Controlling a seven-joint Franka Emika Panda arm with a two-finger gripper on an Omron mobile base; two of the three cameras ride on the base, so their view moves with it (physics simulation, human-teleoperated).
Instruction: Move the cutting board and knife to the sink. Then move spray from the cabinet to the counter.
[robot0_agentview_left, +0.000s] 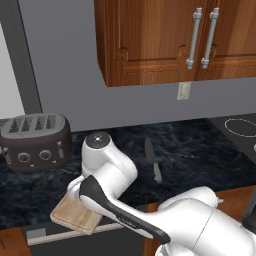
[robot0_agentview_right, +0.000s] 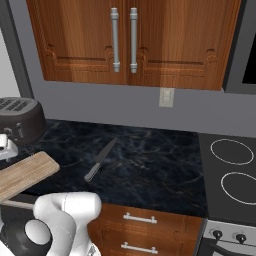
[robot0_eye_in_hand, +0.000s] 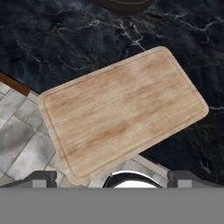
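Toaster (robot0_agentview_left: 35, 141) at left on the counter (robot0_agentview_left: 200, 150). Cutting board (robot0_agentview_left: 75, 215) in front of the toaster, 1 corner overhanging the counter's front edge. Gripper (robot0_eye_in_hand: 112, 177) above the board, jaws spread wide, grasping nothing. Knife (robot0_agentview_left: 153, 159) right of the board, lying flat, well apart. Cabinet (robot0_agentview_left: 165, 40) above, 2 doors closed.

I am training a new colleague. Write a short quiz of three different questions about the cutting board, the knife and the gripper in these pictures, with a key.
1. True or false: the knife lies on top of the cutting board.
2. Which part of the cutting board hangs past the counter edge? A) none B) one corner C) the whole board
3. Fill in: the gripper above the board is ____ (open/shut).

Key: 1 false, the knife lies apart on the counter; 2 B; 3 open.
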